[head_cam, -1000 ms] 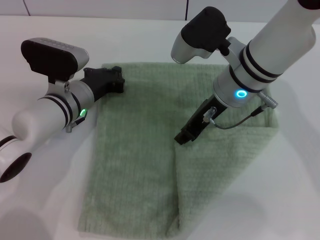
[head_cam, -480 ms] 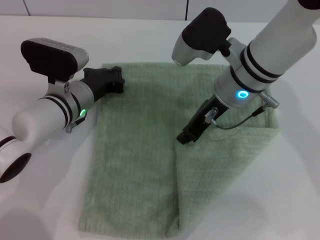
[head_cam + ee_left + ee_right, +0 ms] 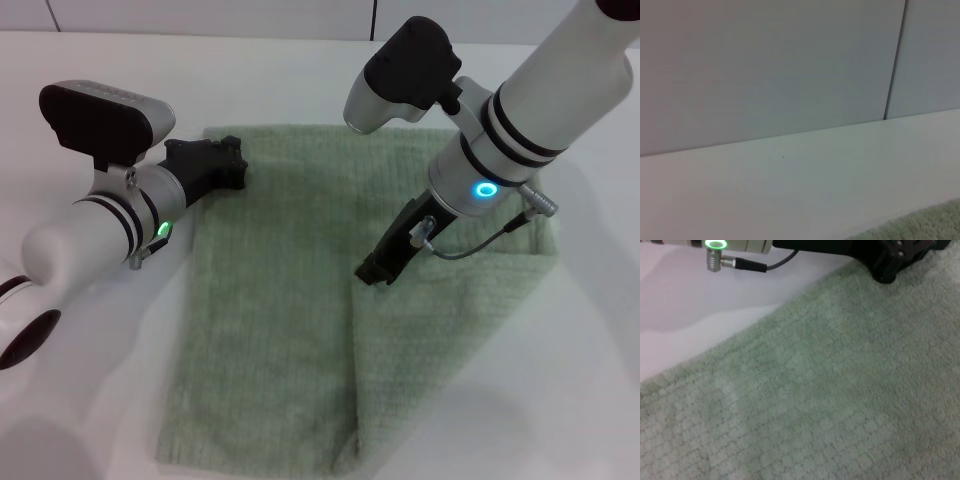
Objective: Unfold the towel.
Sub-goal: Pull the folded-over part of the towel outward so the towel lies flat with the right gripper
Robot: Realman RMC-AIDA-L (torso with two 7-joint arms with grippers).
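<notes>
The pale green towel (image 3: 270,300) lies flat on the white table, with its right part folded over into a second layer (image 3: 450,340). My left gripper (image 3: 222,166) rests low at the towel's far left corner. My right gripper (image 3: 380,270) points down at the inner edge of the folded layer, near the towel's middle. The right wrist view is filled with towel (image 3: 840,390), and the left gripper (image 3: 890,260) shows at its far corner. A strip of towel (image 3: 930,225) is all the left wrist view shows of the cloth.
White table (image 3: 90,380) surrounds the towel on all sides. A pale wall with a dark seam (image 3: 895,60) rises behind the table's far edge. A grey cable (image 3: 480,240) loops off the right wrist.
The right gripper has shifted slightly to the right along the fold's edge. The left arm has edged a little to the left. The towel lies as before.
</notes>
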